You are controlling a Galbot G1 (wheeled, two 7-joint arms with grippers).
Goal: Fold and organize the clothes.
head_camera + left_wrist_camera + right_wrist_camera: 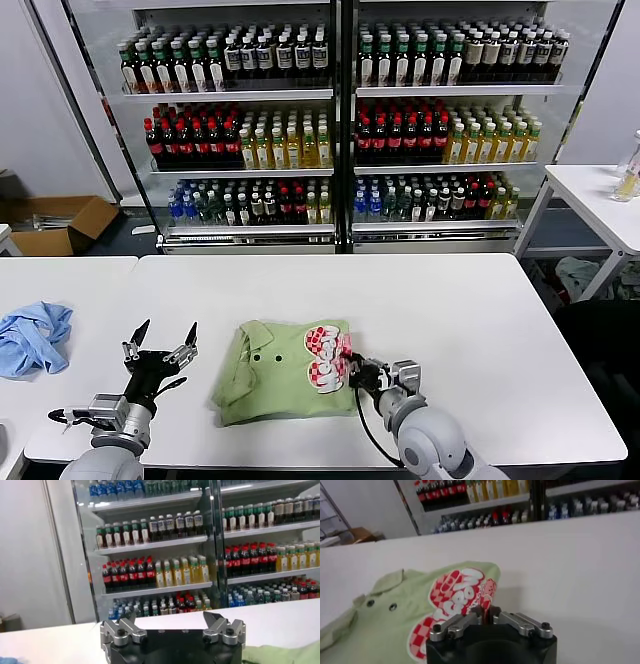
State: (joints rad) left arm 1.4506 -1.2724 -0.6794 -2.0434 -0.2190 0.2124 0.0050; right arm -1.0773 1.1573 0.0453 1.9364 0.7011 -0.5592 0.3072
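The light green polo shirt [283,372] lies folded on the white table [480,330] near its front edge, collar and dark buttons to the left, red-and-white checkered logo [325,360] at its right side. My right gripper [352,371] is shut on the shirt's right edge by the logo; in the right wrist view [486,613] a fold of logo cloth [457,602] is pinched between the fingers. My left gripper [160,342] is open and empty, raised above the table left of the shirt. The left wrist view shows its spread fingers [120,630] and a corner of green cloth [285,655].
A crumpled blue cloth [33,337] lies on the adjoining table at far left. A glass-door drinks fridge [340,120] stands behind the table. Another white table [600,200] is at the right, a cardboard box [55,222] on the floor at left.
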